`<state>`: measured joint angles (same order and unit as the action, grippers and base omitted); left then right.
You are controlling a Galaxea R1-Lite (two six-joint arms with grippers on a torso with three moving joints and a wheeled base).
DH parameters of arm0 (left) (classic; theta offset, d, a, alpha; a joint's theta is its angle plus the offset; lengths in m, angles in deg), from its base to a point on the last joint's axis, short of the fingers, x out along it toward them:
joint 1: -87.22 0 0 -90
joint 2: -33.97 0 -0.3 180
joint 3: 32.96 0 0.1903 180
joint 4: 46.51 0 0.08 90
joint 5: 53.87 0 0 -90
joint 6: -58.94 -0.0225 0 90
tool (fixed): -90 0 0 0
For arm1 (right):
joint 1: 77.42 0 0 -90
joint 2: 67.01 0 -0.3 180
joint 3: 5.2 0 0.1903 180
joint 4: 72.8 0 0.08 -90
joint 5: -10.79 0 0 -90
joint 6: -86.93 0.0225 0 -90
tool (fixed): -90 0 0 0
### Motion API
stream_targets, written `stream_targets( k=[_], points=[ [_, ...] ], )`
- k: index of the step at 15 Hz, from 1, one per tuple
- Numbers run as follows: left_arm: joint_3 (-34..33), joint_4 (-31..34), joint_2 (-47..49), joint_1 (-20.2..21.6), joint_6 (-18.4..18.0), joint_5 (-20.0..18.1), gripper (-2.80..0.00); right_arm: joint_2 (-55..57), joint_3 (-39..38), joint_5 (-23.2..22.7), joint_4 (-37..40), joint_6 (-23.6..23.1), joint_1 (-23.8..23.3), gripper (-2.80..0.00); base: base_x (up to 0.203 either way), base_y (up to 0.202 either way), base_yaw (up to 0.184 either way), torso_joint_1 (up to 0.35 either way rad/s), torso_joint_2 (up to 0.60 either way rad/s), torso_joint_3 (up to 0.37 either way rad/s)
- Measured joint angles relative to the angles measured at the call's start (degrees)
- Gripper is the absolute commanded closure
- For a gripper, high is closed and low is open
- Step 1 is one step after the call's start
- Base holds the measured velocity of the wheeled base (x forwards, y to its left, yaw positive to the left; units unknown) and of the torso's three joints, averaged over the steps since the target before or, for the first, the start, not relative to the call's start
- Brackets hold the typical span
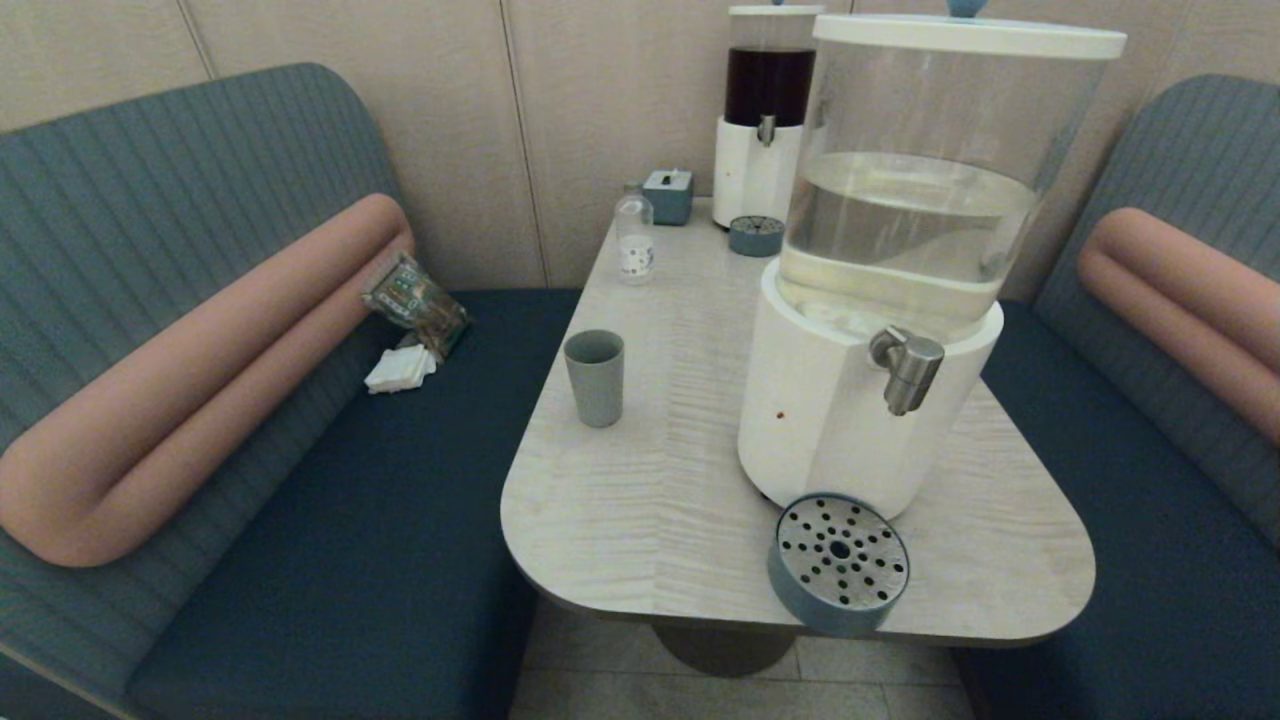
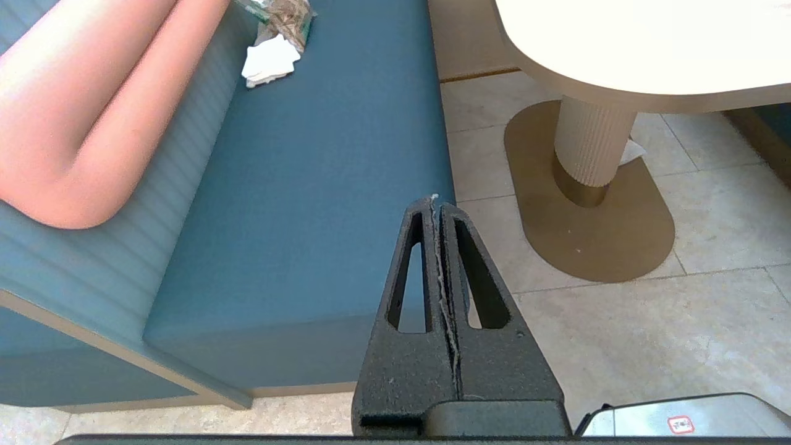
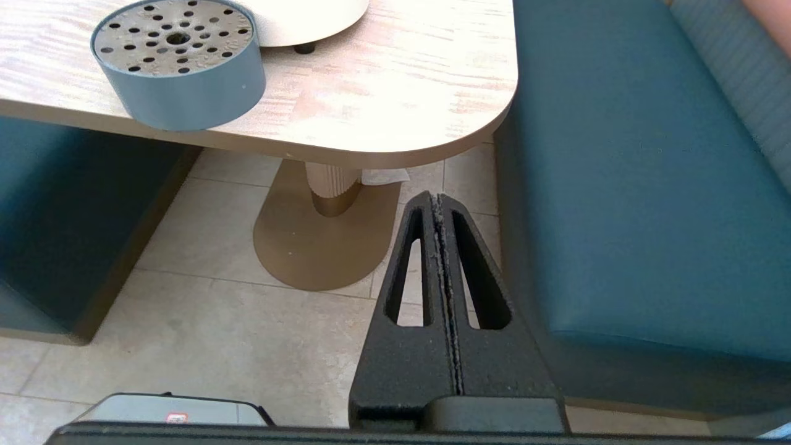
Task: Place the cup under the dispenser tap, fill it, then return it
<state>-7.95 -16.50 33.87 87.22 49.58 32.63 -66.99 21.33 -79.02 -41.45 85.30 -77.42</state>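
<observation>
The grey-blue cup stands upright on the left side of the pale wooden table. The brushed-steel dispenser tap juts from the white base of the large clear-tank dispenser on the table's right half. A round blue drip tray with a perforated metal top lies below the tap at the table's near edge, also in the right wrist view as the drip tray. Neither arm shows in the head view. My left gripper hangs shut and empty below table height over the left bench edge. My right gripper is shut and empty over the floor.
A smaller dark-liquid dispenser, its own small drip tray, a blue box and a clear small bottle stand at the table's far end. Blue benches flank the table; a snack packet and a white tissue lie on the left one.
</observation>
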Motion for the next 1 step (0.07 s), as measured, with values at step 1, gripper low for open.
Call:
stream_targets(
  k=[1],
  points=[
    [0.0, 0.0, 0.0, 0.0, 0.0, 0.0, 0.0, 0.0, 0.0, 0.01, 0.0, 0.18, 0.0, 0.0, 0.0, 0.0, 0.0, 0.0, 0.0, 0.0]
  ],
)
